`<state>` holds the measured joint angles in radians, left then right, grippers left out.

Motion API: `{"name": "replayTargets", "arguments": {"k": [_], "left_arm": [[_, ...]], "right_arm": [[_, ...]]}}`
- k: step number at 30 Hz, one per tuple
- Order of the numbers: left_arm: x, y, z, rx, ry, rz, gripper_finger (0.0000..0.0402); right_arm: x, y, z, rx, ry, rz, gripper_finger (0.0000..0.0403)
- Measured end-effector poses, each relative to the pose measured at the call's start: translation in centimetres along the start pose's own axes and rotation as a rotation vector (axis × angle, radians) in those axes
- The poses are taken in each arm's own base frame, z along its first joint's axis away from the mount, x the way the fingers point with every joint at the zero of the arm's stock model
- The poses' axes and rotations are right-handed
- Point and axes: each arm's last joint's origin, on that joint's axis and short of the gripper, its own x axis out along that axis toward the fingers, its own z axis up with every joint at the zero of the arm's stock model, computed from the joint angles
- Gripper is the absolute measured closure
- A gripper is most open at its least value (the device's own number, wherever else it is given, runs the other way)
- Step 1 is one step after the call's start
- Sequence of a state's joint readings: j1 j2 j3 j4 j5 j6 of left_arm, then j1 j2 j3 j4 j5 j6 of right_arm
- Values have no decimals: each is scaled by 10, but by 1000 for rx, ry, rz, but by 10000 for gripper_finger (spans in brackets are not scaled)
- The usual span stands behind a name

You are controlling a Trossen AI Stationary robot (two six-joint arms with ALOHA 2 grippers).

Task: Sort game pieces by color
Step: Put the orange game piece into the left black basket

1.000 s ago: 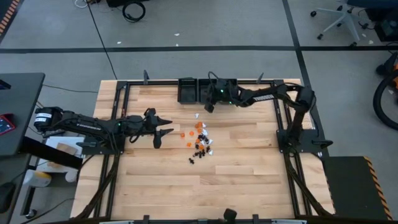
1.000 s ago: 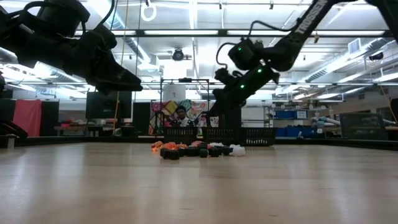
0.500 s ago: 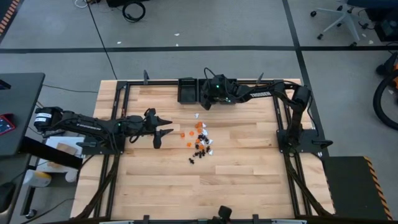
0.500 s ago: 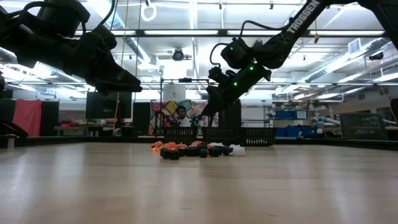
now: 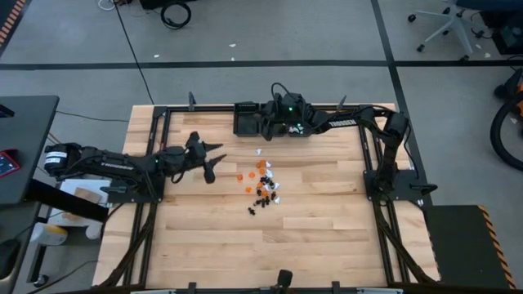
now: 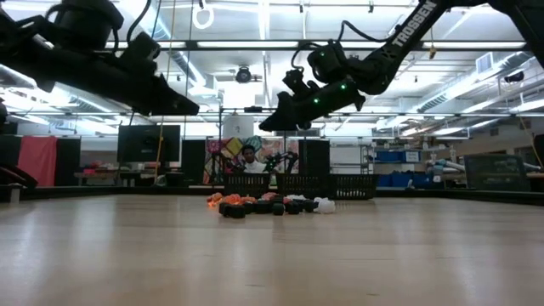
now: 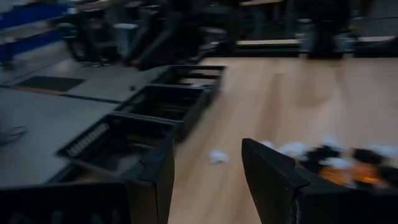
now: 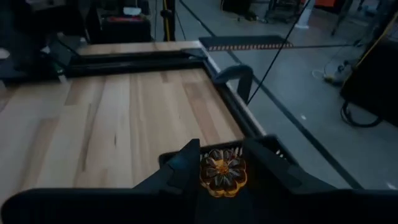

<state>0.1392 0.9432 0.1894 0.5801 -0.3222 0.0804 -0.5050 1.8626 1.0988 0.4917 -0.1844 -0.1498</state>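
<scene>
The game pieces (image 5: pixel 261 184) lie in a loose pile of orange, black and white bits at mid-table, also seen in the low view (image 6: pixel 272 204). One white piece (image 5: pixel 259 151) lies apart, toward the far edge, and shows in the left wrist view (image 7: pixel 217 155). My right gripper (image 5: pixel 265 126) hangs above the black bins (image 5: pixel 245 120) at the far edge, shut on an orange flower-shaped piece (image 8: pixel 222 173). My left gripper (image 5: pixel 211 159) is open and hovers left of the pile, clear of the table (image 6: pixel 183 106). My right gripper (image 8: pixel 224 165) pinches the orange flower-shaped piece (image 8: pixel 222 180) between its two fingers (image 8: pixel 186 163), one finger on each side of the disc. The piece is lifted clear, above the corner of a black bin (image 8: pixel 267 146).
Three black rectangular bins stand in a row along the far edge (image 7: pixel 165 102); the right arm covers part of them from above. A black metal frame (image 5: pixel 159 122) rims the wooden table. Bare wood lies toward the near edge (image 5: pixel 270 245).
My right gripper has risen and moved from near the lone white piece toward the far edge, over the bins, still shut on the orange piece. My left gripper has lifted a little and drifted toward the far edge, staying open. The pile has not moved.
</scene>
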Motion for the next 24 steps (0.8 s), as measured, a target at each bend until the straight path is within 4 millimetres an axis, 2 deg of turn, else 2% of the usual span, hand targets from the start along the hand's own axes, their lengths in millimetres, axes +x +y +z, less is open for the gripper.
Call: {"name": "replayTargets", "arguments": {"k": [6, 9, 13, 18, 24], "left_arm": [[5, 24, -2, -13, 12, 134, 234], [6, 34, -2, -17, 12, 193, 234], [7, 44, -3, -26, 13, 244, 234], [7, 48, -6, -43, 38, 265, 234], [7, 47, -8, -23, 64, 260, 234]], "right_arm": [[4, 2, 11, 8, -15, 7, 288], [16, 0, 20, 1, -1, 16, 288], [43, -2, 31, -4, 55, 50, 288], [66, -4, 29, 26, 216, 71, 288], [88, -8, 8, 78, 336, 61, 288]]}}
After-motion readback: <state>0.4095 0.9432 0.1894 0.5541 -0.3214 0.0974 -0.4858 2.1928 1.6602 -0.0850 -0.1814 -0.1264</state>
